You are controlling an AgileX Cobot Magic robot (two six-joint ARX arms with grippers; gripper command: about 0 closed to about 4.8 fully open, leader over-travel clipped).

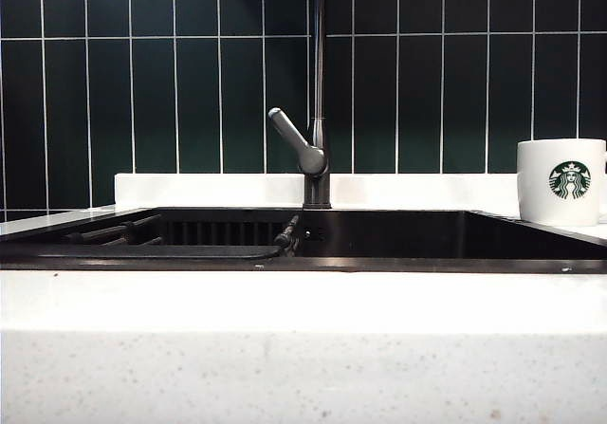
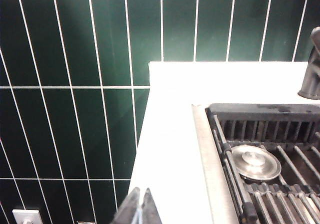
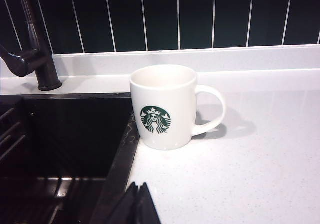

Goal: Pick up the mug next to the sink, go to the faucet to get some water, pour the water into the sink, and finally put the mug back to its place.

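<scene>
both shut fingers back; mug upright beside sink.

The faucet stands behind the sink, at twelve o'clock. The mug sits upright on the counter at the sink's three o'clock (just beside the rim).

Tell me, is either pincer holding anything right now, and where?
Nothing is held. The left pincer and right pincer are both shut and empty; the mug stands untouched on the counter.
</scene>
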